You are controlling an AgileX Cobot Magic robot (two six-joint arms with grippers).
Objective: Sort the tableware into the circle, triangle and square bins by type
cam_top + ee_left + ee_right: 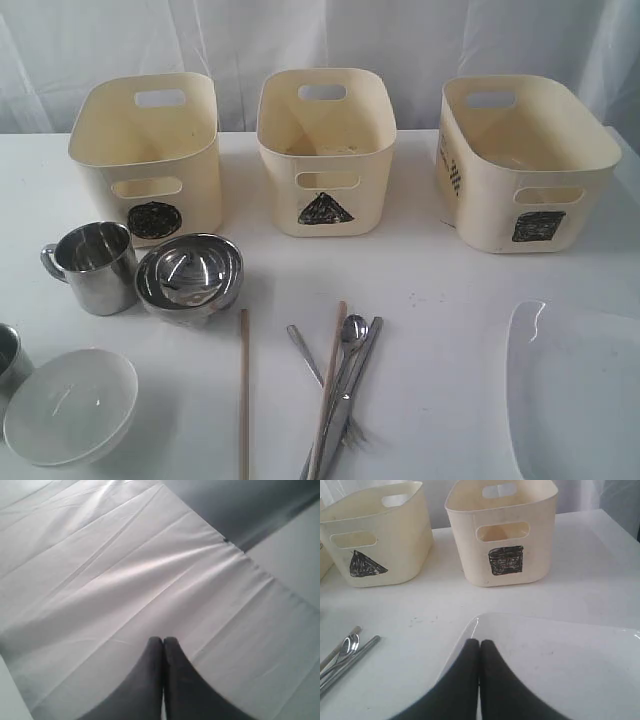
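Right gripper [480,642]: closed, empty, at rim of plate [560,660]. Plate: lower right of exterior view, in front of square bin [502,532]. Left gripper [163,640]: closed, empty, over white cloth [125,580].

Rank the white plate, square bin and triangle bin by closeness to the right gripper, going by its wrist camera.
1. White plate: just below the right gripper.
2. Square bin: straight ahead.
3. Triangle bin: farther off, middle of the row.
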